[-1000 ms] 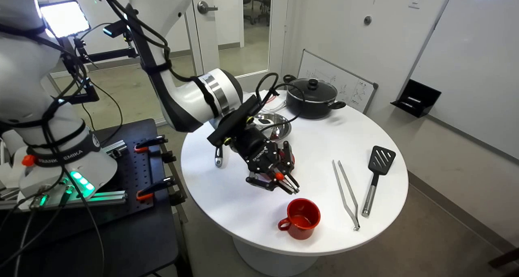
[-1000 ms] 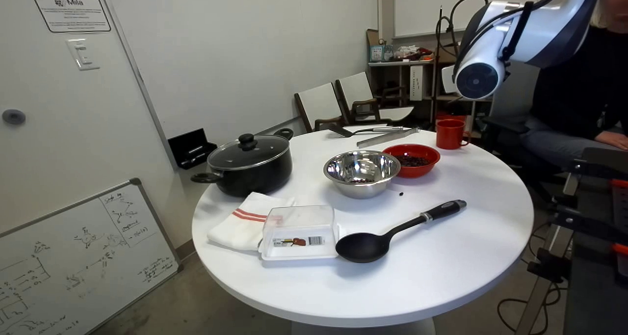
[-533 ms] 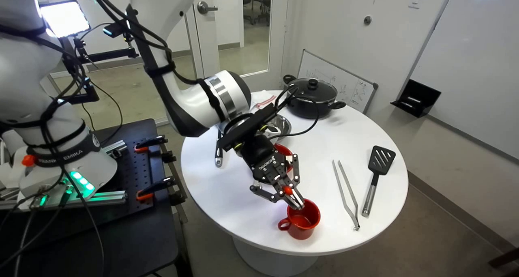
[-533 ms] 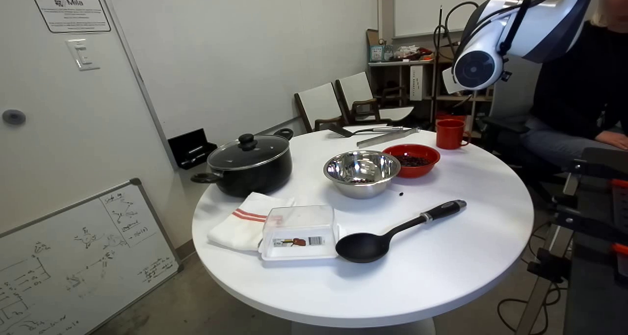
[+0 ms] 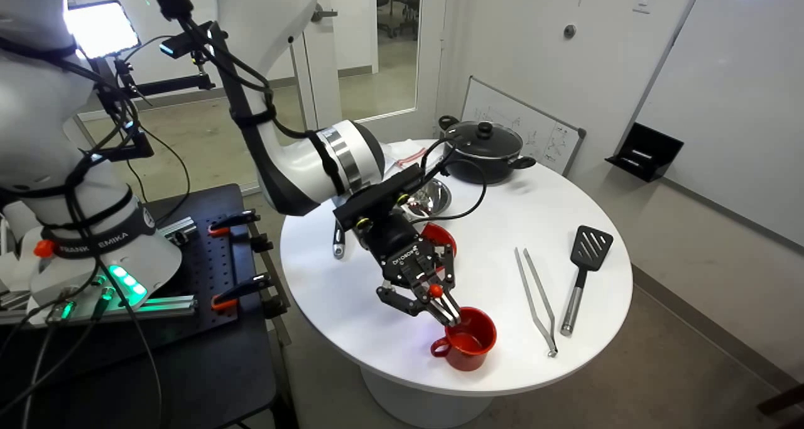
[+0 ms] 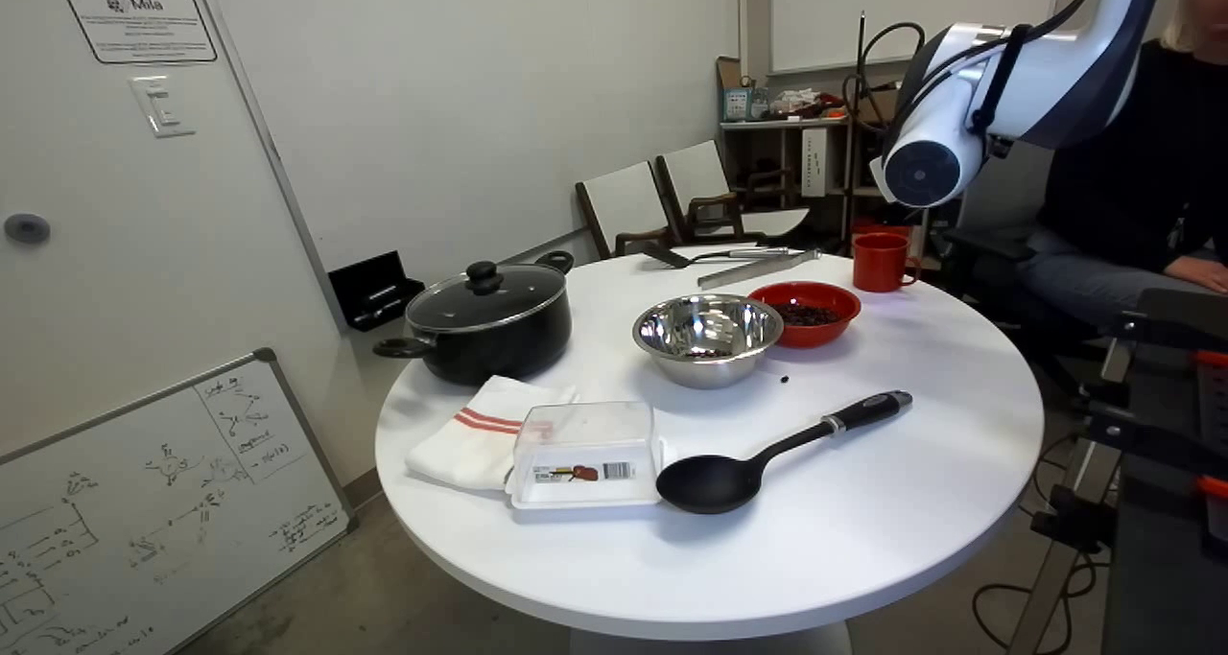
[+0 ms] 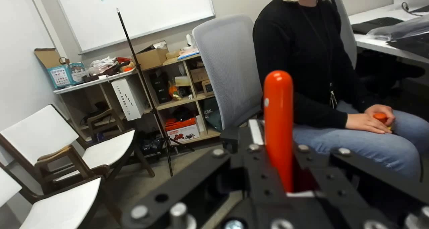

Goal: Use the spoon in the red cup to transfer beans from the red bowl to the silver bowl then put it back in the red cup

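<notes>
Spoon (image 7: 279, 128) is in the gripper (image 5: 450, 316), right? Only its red handle shows, but the fingers look pressed together on it.

Yep, they're pinching it. Wrist view has the handle sticking up close to upright, crosswise to the way the fingers point. Scoop end is out of sight, presumably hanging underneath.

OK so where's the red cup (image 5: 466, 360) from there?

Dead ahead and lower, most likely. In an exterior view the fingers aim straight at it and the tips overlap its rim. They're well above it, though, not touching, and wrist view doesn't catch the cup.

And this is the put-back step?

Probably. The red bowl (image 6: 820, 336) has plenty of beans (image 6: 806, 315), but the silver bowl (image 6: 708, 374) looks to have a few in it too, and the gripper's up above the cup.

Then it's all about the offset. Handle end shows back from the tips, not out at them, so tips over the rim doesn't mean spoon over the mouth.

Exactly. The gripper likely has to go further the way the fingers point until that hidden scoop end is over the opening, handle near upright, then down. Stop short and the scoop could knock the rim or come down on the cup's own handle, which sticks out toward the robot base (image 5: 139, 257).
</notes>
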`<state>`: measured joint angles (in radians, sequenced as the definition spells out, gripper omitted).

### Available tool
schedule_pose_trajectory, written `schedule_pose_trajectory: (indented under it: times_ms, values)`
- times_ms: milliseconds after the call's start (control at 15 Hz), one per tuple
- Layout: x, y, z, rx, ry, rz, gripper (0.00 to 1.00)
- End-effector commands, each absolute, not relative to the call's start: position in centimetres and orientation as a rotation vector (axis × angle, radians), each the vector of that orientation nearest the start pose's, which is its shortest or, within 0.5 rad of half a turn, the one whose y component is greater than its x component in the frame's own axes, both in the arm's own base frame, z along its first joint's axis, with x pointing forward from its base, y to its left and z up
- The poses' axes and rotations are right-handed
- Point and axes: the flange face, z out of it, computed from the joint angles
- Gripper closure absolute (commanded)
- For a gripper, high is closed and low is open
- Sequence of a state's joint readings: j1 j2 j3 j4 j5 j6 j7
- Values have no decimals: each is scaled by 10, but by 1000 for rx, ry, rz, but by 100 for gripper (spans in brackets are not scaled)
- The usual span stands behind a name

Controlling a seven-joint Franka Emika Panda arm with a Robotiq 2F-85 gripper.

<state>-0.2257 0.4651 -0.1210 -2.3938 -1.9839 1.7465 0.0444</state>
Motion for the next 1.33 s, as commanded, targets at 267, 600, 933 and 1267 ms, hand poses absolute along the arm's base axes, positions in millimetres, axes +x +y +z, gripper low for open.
schedule_pose_trajectory:
  times_ms: [267,600,933,1267]
  values:
    - [413,-276,143,1283,948,-958,98]
    - [423,-283,145,1314,896,-911,98]
    - [448,-255,137,1283,932,-863,98]
    - [467,-255,122,1269,949,-883,98]
